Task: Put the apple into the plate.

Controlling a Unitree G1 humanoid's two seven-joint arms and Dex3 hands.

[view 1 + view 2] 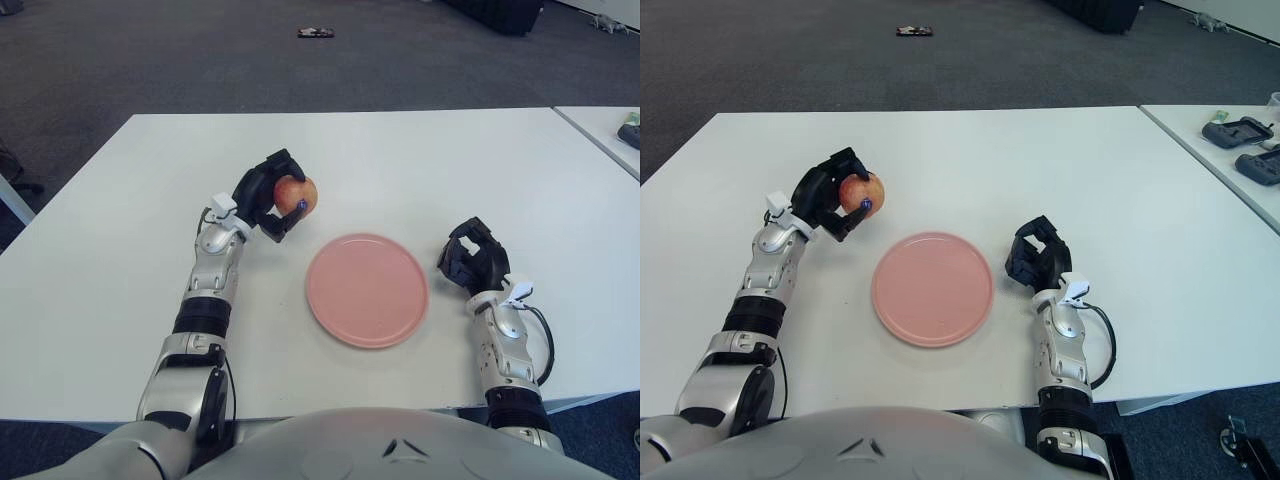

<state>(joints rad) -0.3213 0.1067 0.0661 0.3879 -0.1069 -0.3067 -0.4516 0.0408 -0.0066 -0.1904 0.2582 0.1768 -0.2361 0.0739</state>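
Right hand [474,258] shows near the front of the bench [420,160], just beside the plate's right edge, fingers curled and holding nothing; it plays no part at this moment. Whether it touches the bench surface cannot be told.

Plate [367,289]: pink, round, lying flat on the bench between the two hands, nothing on it.

Left hand [272,195]: beyond and to the left of the plate, fingers wrapped around the apple [296,193]. The apple is raised clear of the bench, near the plate's far-left rim but not yet over it.

Beyond the bench: dark carpeted floor with a small dark object [316,33] lying on it, too small to identify. A second white table [600,125] stands at the far right.

Assessment: the step in hand is the carry, with the apple grasped and lifted. The next move calls for bringing the left hand rightward and nearer until the apple sits over the plate's middle, lowering it, then opening the fingers. Releasing low should keep the round fruit from rolling off the shallow rim.
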